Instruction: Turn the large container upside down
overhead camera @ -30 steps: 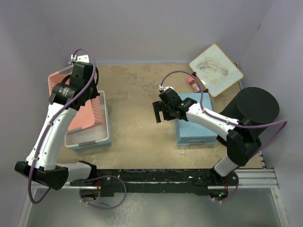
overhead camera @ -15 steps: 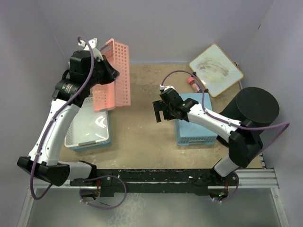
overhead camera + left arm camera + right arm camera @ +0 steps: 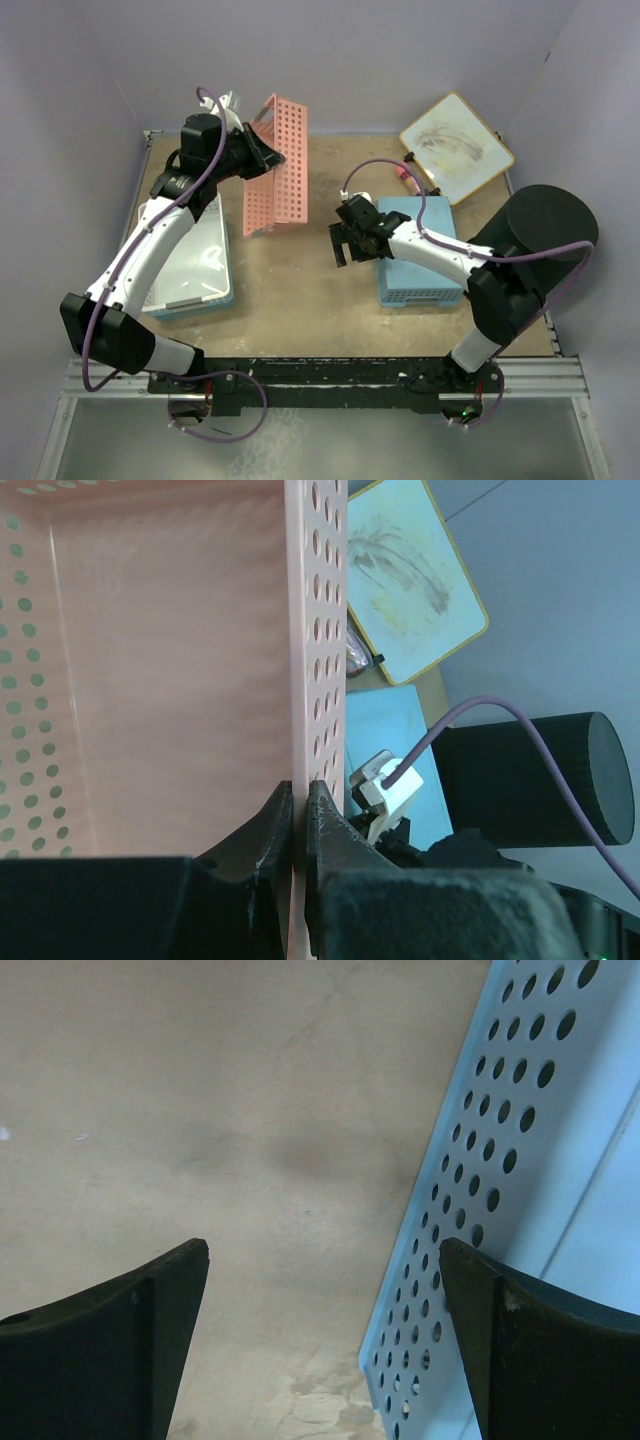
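- Large container (image 3: 548, 222) stands at the right side of the table (image 3: 300, 285), close to the right wall and behind the elbow of the right arm. No gripper touches it. From the top camera its upper face looks flat and dark, and I cannot tell if this face is the mouth or the bottom.
- At the left side, a white basket (image 3: 195, 265) lies flat on the table, under the left arm.
- A blue basket (image 3: 420, 265) lies upside down on the table, between the middle and the large container.
- The right gripper (image 3: 340, 248) hangs low over the bare table, just beside the left edge of the blue basket. Its jaws are wide apart and hold nothing.
- Farther back, the left gripper (image 3: 262, 155) is raised in the air. Its jaws are almost together and pinch one perforated wall of a pink basket (image 3: 280, 165).
- The pink basket is off the table and is turned on its side, with the open face toward the left arm.
- In the far right corner, a whiteboard (image 3: 457, 145) with a yellow frame lies tilted, and a small pink object (image 3: 405, 177) is just beside it.
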